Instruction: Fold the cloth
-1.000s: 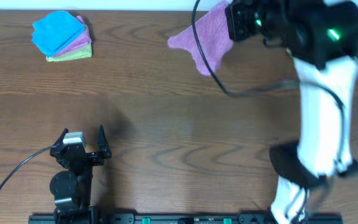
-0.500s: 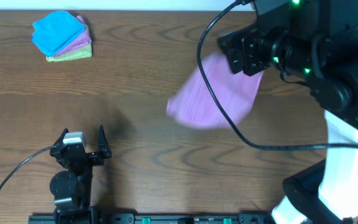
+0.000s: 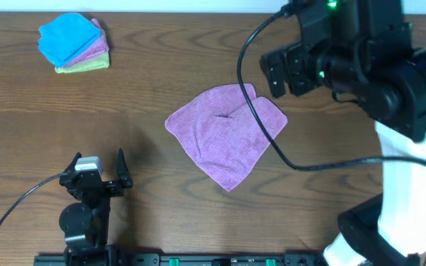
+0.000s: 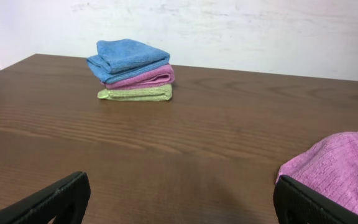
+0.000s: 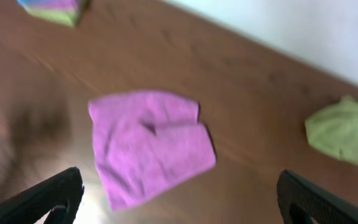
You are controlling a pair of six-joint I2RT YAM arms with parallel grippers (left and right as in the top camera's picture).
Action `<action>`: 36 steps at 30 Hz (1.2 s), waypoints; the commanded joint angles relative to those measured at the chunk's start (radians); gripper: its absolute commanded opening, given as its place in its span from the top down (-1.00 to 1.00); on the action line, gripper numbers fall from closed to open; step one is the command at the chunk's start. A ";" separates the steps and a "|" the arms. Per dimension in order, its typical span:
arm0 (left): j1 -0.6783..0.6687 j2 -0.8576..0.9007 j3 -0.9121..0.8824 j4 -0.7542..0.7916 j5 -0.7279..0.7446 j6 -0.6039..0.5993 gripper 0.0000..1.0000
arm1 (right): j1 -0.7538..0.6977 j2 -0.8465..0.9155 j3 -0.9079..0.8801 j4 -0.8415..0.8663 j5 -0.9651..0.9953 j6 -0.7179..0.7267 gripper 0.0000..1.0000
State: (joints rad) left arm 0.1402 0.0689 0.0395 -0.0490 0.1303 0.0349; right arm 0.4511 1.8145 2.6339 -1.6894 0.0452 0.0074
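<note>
The cloth is a purple-lilac towel lying spread out, slightly rumpled, on the middle of the table, one corner toward the front. In the right wrist view the cloth lies well below my right gripper, which is open and empty. From overhead the right gripper hangs above the cloth's back right corner. My left gripper rests open and empty near the front left edge. In its wrist view the left gripper stands wide, with the cloth's edge by its right finger.
A stack of folded cloths, blue on purple on green, sits at the back left, also seen in the left wrist view as the stack. A crumpled lime-green cloth lies at the right. The right arm's cable hangs over the towel.
My right gripper opened and let go of the cloth, which dropped from the back of the table toward the middle and now lies spread out. The left arm has not moved.
</note>
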 commanded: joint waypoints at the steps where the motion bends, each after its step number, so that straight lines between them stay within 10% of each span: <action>1: -0.003 -0.006 -0.034 -0.016 -0.003 0.017 -0.91 | -0.018 0.012 -0.155 0.004 0.034 -0.001 -0.98; 16: -0.003 -0.006 -0.034 -0.016 -0.003 0.017 -0.91 | -0.156 -0.010 -0.904 0.293 -0.039 -0.001 -0.67; 25: -0.003 -0.006 -0.034 -0.016 -0.003 0.017 -0.91 | -0.198 -0.408 -1.287 0.509 -0.073 -0.039 -0.97; 29: -0.003 -0.006 -0.034 -0.016 -0.003 0.017 -0.91 | -0.224 -0.537 -1.458 0.616 -0.081 0.010 -0.64; 34: -0.003 -0.006 -0.034 -0.016 -0.003 0.017 -0.91 | -0.248 -0.507 -1.607 0.780 -0.219 0.068 0.74; 36: -0.003 -0.006 -0.034 -0.016 -0.003 0.017 -0.91 | -0.242 -0.449 -1.624 0.840 -0.241 0.079 0.97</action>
State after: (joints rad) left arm 0.1402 0.0689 0.0395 -0.0490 0.1303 0.0349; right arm 0.2134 1.3083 1.0397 -0.8867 -0.1162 0.0448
